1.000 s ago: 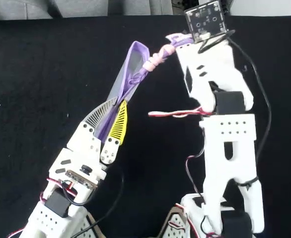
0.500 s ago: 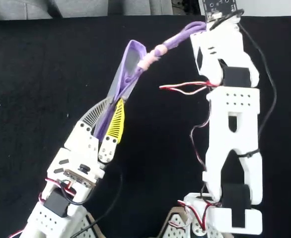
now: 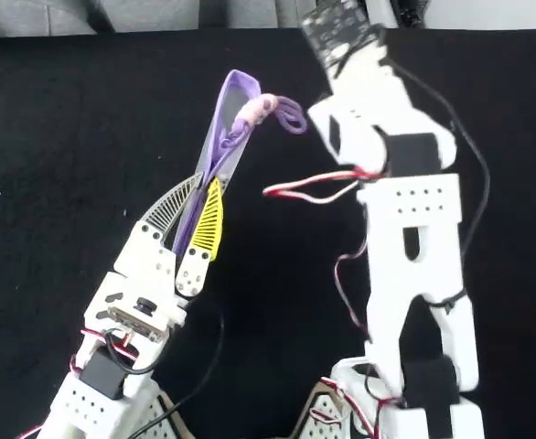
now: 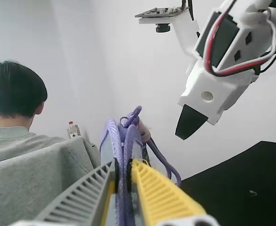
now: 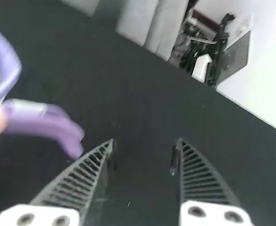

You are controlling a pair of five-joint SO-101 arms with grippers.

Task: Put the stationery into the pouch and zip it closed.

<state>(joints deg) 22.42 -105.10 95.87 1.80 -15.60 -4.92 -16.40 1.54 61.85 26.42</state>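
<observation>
Clamps purple pouch (image 3: 230, 105) in left gripper (image 3: 204, 197); holds right gripper (image 5: 145, 143) spread, empty, zipper loop (image 5: 39, 120) seemingly just beside one fingertip.

Purple pouch (image 3: 224, 128), pink-and-purple pull (image 3: 261, 107), black table (image 3: 67, 137) — left hand (image 3: 206, 180) ribbed in yellow and grey.

Here's the left gripper (image 3: 208, 181), angled up from the near edge of the counter (image 3: 67, 137), jaws clamped hard on the pouch (image 3: 224, 128). Over by the far edge, the right gripper (image 5: 145, 141) hangs raised, jaws wide apart.
</observation>
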